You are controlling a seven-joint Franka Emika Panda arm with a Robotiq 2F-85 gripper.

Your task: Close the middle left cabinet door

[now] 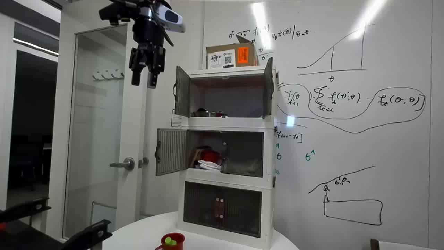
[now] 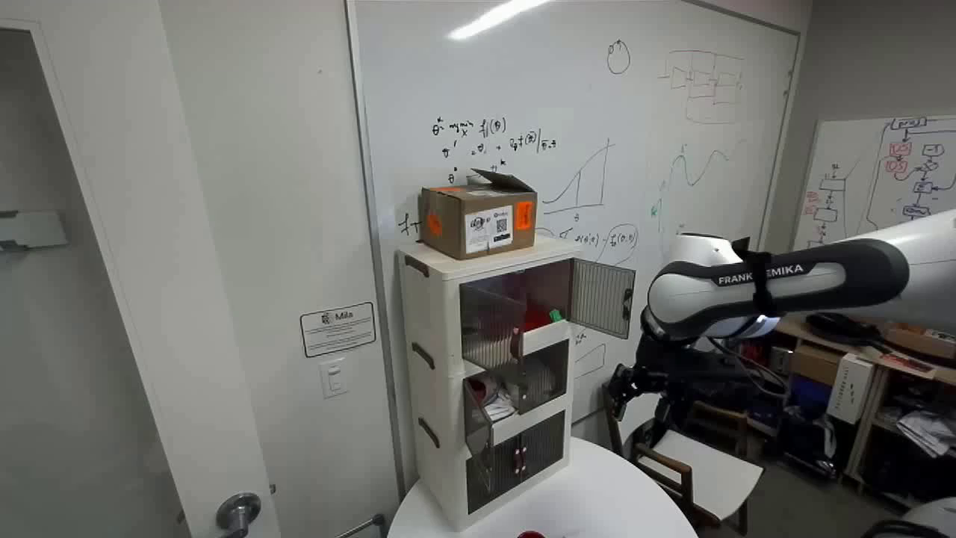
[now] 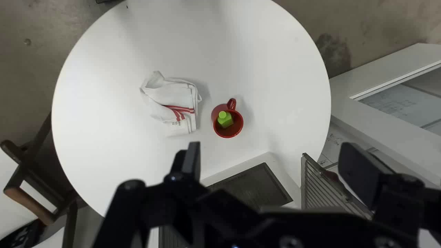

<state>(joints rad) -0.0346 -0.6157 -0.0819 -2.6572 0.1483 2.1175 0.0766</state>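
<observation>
3 doors of the white cabinet [image 1: 239, 122] were seen swung out, while the hand [image 1: 144, 80] was held high and apart from all of them, its fingers [image 3: 193, 159] spread wide with nothing between. The middle left door [image 1: 172, 151] stood wide, lower than the hand and untouched; its closing was judged not yet begun.

The chief risk was seen in the upper left door [image 1: 182, 92], jutting out above the target, nearer the hand's level: if the hand were brought straight down close to the cabinet, that door could be struck first. If the inner face were met, the middle door would be pushed wider, so the outer face had to be reached. The handle [image 1: 158, 151] could be snagged by 1 spread finger and the door dragged back on withdrawal.

Below the hand, a white cloth [image 1: 210, 165] was seen near the sill [image 1: 208, 173] of the same tier; if a fold jutted out, the door could be stopped short. The red mug [image 3: 229, 132], on the table [image 3: 275, 69] under the hand, could be knocked by too low a sweep. With too hard a push, the door might be bounced back.
</observation>
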